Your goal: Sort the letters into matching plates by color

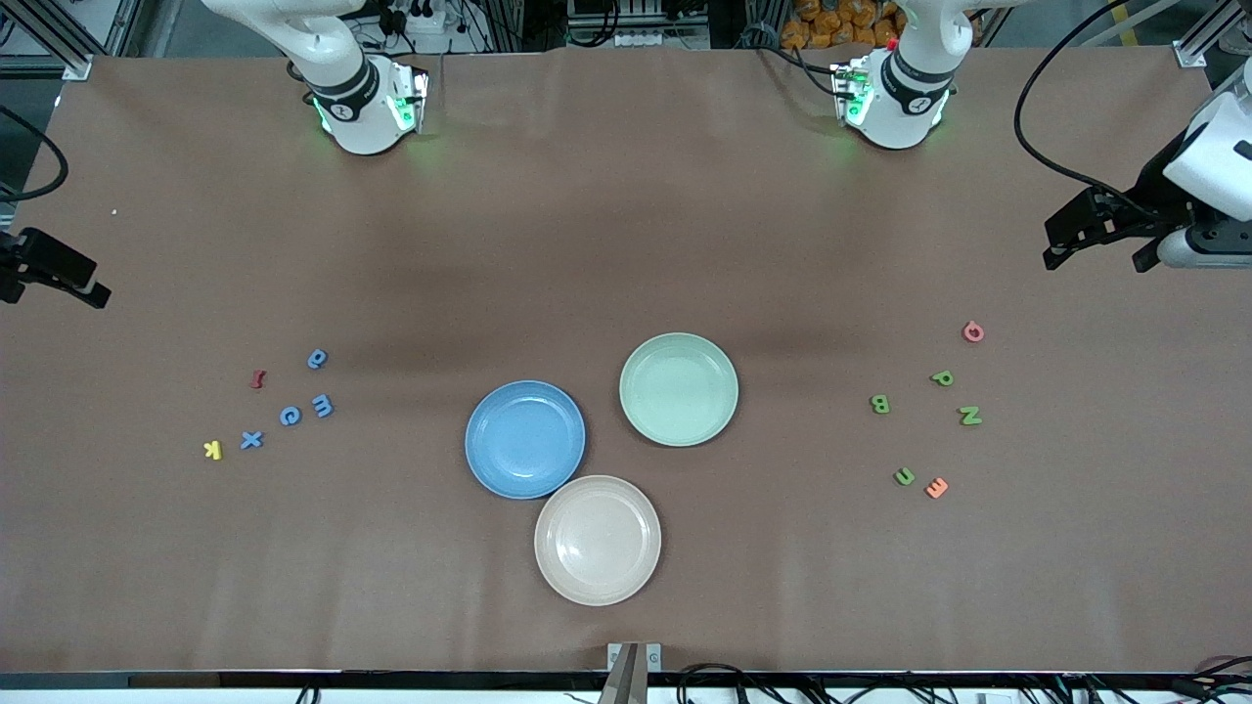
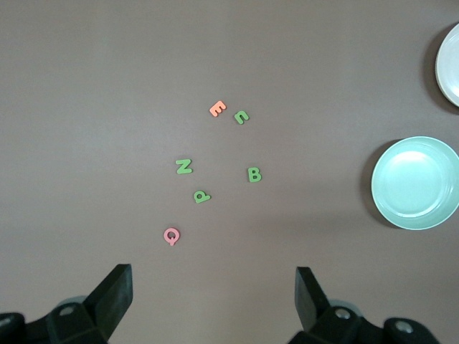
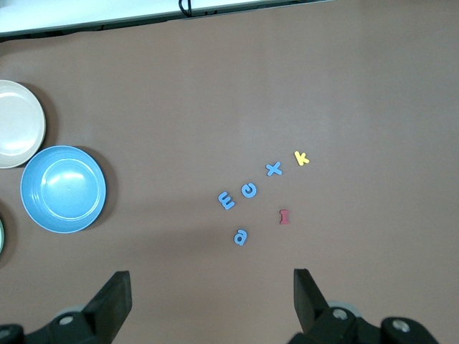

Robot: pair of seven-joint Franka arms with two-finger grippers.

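My left gripper [image 1: 1061, 256] hangs open at the frame's right edge and my right gripper [image 1: 93, 291] open at its left; four blue letters [image 1: 290, 416] lie lower left, four green letters [image 1: 942, 377] right; blue plate [image 1: 524, 439] and green plate [image 1: 679, 388] sit centre, empty.

Left pincer [image 2: 211, 297] open over bare table; four green letters [image 2: 183, 166] near green plate [image 2: 416, 183].
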